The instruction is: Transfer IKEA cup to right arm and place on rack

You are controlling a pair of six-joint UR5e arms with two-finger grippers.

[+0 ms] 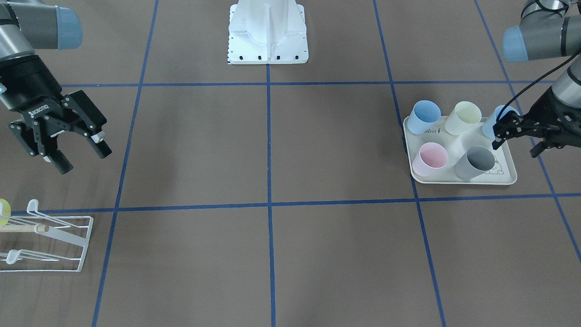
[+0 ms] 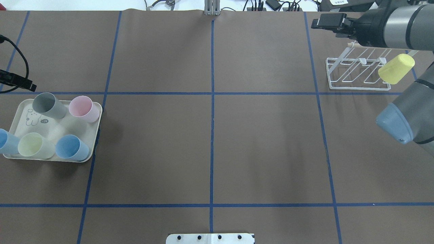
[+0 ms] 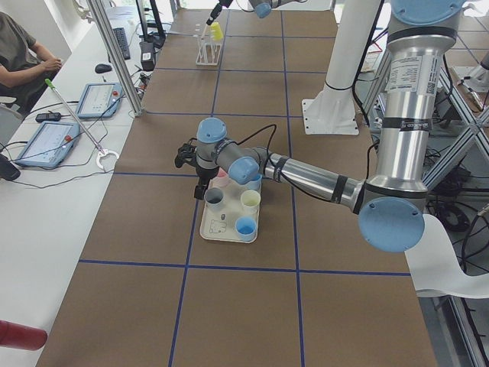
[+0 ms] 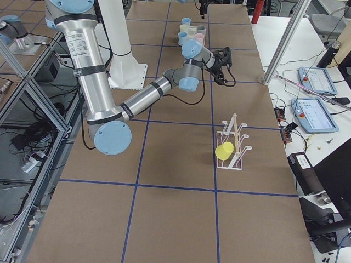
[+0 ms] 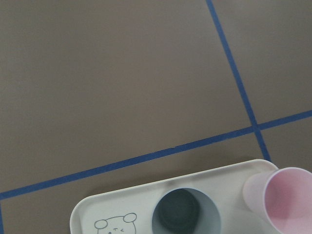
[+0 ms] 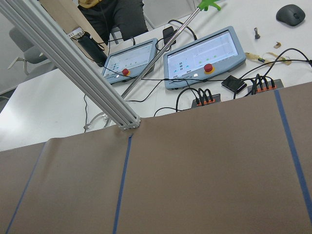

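Overhead exterior view: brown table (image 2: 264,145) with blue tape lines. The rack (image 2: 352,73) is at the robot's far right and the tray (image 2: 96,134) at its far left, well apart.
Rack: white wire frame with upturned pegs and a light wooden rod across it; it stands on the table.
Yellow cup (image 2: 396,68): hangs on the rack at the end away from the table's middle. It is tilted, mouth toward the wires and closed base pointing up and outward.
Tray: cream, with a small animal drawing in one corner; it holds five cups, all mouth up.
Tray cups: grey cup (image 2: 47,105) and pink cup (image 2: 83,108) in the far row; blue cup (image 2: 69,147), pale yellow cup (image 2: 34,145) and second blue cup (image 2: 5,140) in the near row.
Left gripper (image 1: 515,149): over the tray's outer edge, fingers spread apart with nothing between them. One finger crosses in front of the second blue cup; contact cannot be told.
Left wrist view: looks down into the grey cup, with the pink cup beside it.
Right gripper (image 1: 84,158): above the table, jaws wide and empty, near the rack but apart from it.
Right wrist view: faces a white desk with two control pendants (image 6: 204,56).
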